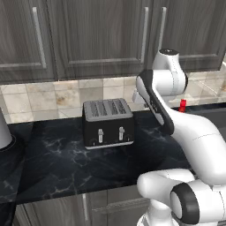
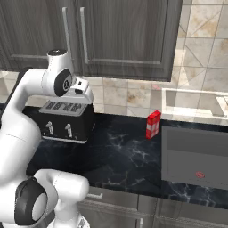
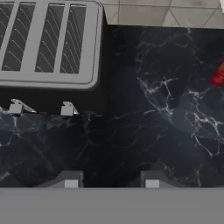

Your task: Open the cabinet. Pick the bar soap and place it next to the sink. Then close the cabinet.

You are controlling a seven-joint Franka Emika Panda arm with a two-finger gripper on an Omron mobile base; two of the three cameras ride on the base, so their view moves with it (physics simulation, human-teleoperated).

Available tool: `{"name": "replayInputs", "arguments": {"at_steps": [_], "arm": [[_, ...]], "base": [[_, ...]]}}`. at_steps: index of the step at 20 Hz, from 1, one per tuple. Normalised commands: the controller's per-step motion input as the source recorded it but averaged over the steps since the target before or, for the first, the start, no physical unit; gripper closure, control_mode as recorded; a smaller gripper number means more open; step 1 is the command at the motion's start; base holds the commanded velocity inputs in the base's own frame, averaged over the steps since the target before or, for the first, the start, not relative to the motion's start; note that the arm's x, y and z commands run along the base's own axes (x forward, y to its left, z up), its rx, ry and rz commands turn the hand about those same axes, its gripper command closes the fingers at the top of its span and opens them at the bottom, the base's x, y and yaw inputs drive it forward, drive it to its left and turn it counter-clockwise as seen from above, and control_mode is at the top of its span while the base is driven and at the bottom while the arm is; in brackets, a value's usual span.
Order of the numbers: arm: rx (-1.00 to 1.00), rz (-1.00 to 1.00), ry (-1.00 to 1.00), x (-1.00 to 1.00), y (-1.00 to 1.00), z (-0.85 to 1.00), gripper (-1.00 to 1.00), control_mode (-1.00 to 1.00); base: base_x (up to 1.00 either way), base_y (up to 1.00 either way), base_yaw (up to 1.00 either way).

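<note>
step: cabinet not yet opened | pincer [image 3: 111, 180]: jaws part-open, holding nothing, aimed down at the black worktop [image 3: 144, 109] just right of the toaster [image 2: 67, 118] | cabinet [image 2: 124, 35]: doors shut, at our 12 o'clock, above; handle [image 2: 83, 36] long axis vertical | bar soap: unseen

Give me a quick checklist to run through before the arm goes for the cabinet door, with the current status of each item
1. Cabinet doors shut, handles free to grab: ok.
2. Gripper empty, fingers apart, nothing between them: ok.
3. Gripper lined up with a door handle: not ok; it points down at the countertop beside the toaster.
4. Bar soap located: cannot tell; likely behind the closed doors.
5. Space next to the sink for the soap: ok, though a red-and-white box stands near its left rim.
6. Arm's way up past the toaster: ok, as far as the pictures show.
</note>
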Motion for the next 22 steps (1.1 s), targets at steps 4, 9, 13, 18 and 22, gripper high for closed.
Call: {"name": "replayInputs", "arguments": {"at_steps": [4, 9, 13, 18, 22], "arm": [[0.0, 0.0, -0.02, -0.07, 0.0, 0.0, -1.0, -1.0], [0.01, -0.02, -0.05, -0.15, -0.01, 0.02, -1.0, -1.0], [0.1, -0.02, -0.19, -0.26, -0.29, 0.24, -1.0, -1.0], [0.12, 0.0, -0.27, -0.42, -0.19, 0.66, -1.0, -1.0], [0.1, 0.0, -0.28, -0.46, -0.26, 0.73, -1.0, -1.0]], "base": [[0.0, 0.0, 0.0], [0.0, 0.0, 0.0], [0.0, 0.0, 0.0], [0.0, 0.0, 0.0], [0.0, 0.0, 0.0]]}}
